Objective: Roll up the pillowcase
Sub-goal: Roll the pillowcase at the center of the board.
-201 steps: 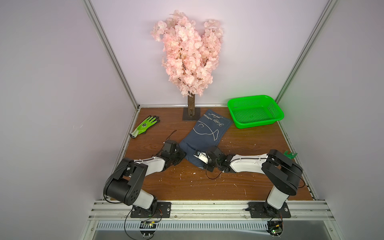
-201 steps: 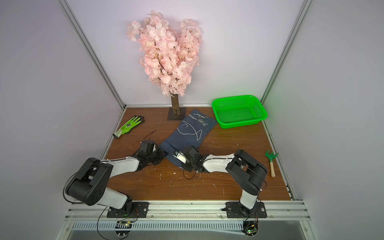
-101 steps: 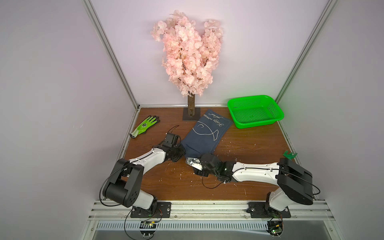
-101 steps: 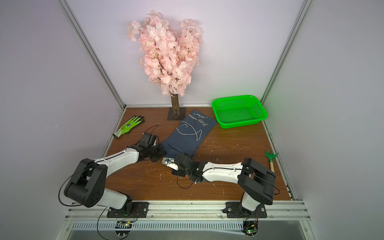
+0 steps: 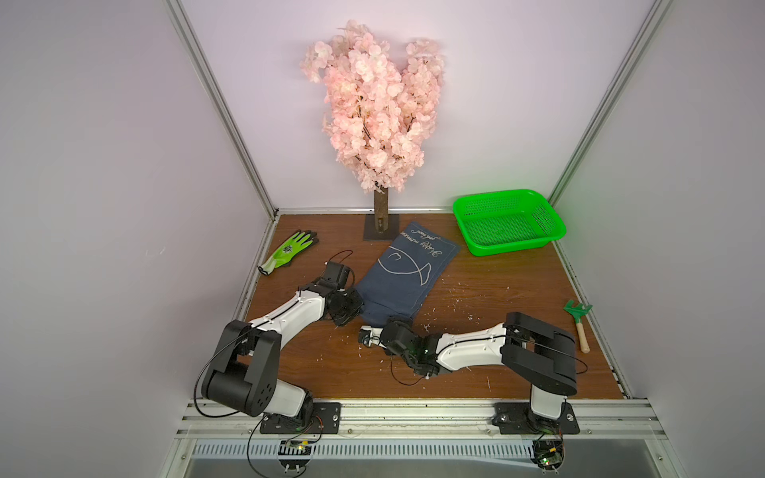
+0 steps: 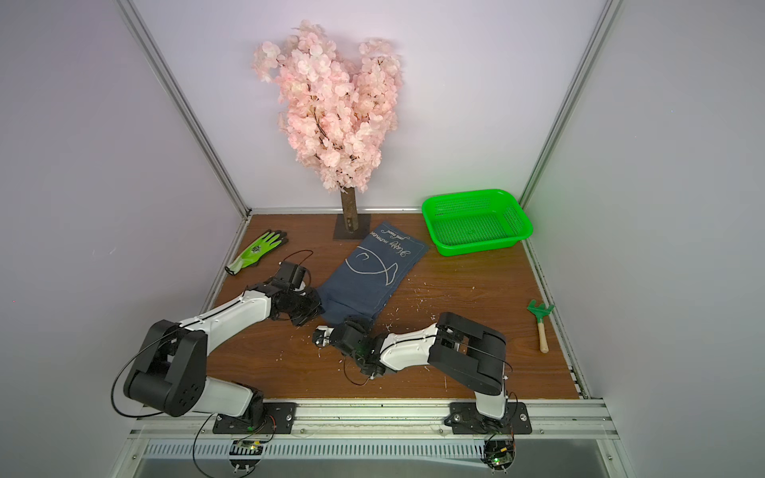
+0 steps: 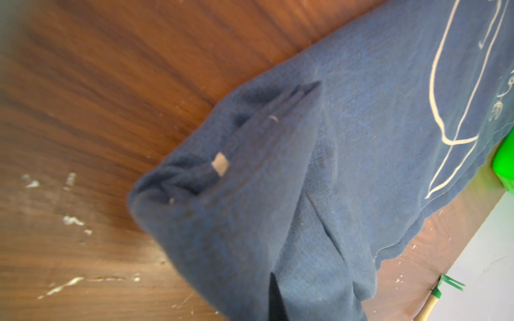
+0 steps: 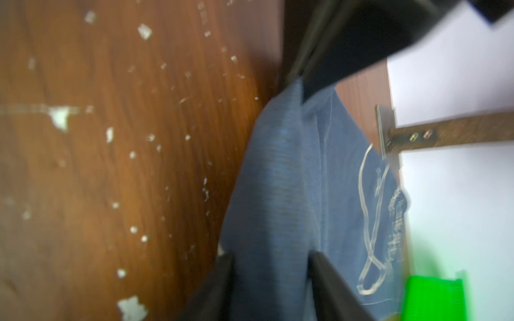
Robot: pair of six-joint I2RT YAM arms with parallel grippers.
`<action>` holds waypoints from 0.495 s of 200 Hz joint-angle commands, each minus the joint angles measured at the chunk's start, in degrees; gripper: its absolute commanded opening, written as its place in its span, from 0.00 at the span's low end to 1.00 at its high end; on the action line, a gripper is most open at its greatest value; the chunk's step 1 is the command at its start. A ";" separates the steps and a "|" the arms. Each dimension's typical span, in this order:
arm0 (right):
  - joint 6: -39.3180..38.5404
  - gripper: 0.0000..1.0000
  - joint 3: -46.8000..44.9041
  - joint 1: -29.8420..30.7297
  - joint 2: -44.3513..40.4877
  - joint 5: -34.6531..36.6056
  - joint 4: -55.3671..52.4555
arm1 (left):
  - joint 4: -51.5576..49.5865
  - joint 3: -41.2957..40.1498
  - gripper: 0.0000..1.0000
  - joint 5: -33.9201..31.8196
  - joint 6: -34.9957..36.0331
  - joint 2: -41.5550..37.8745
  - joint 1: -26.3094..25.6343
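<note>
Navy-blue cloth with a white fish outline and white cursive lettering, the pillowcase [image 5: 407,275] lies mostly flat at the middle of the brown wooden tabletop [image 5: 496,298] in both top views, slanting from its lettered end near the tree's base down to a bunched, folded end at the lower left.

My left hand [image 5: 351,309] sits at the left corner of that folded end, pressed together. In the left wrist view only one dark finger [image 7: 275,297] shows against the cloth, and I cannot tell whether any of it is pinched.

My right hand [image 5: 393,326] reaches in from the lower right to the same end. In the right wrist view its two dark fingers [image 8: 219,275] stand apart with a ridge of the blue cloth between them. The view is blurred, so I cannot tell whether they squeeze it.

Elsewhere on the tabletop:
- a bright green perforated plastic basket [image 5: 513,248] at the upper right
- a pink artificial blossom tree [image 5: 372,103] at the back
- a lime-green and black work glove [image 5: 289,252] at the left
- a small green rake with a wooden handle [image 5: 579,320] at the right edge
- white flecks scattered over the wood
</note>
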 commanded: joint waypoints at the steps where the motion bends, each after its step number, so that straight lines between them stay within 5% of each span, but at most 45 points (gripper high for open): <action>1: 0.64 0.20 2.41 0.15 -2.25 1.50 1.17 | -4.43 1.57 0.05 0.55 3.05 -0.91 1.29; 35: 7.59 0.02 3.87 -0.63 -4.35 -5.44 -5.01 | -6.96 4.36 0.24 -1.87 6.17 -0.89 1.79; 99: 28.39 0.00 4.57 -14.53 -10.06 -40.17 -11.65 | -11.27 10.67 0.61 -8.60 12.94 -5.89 1.79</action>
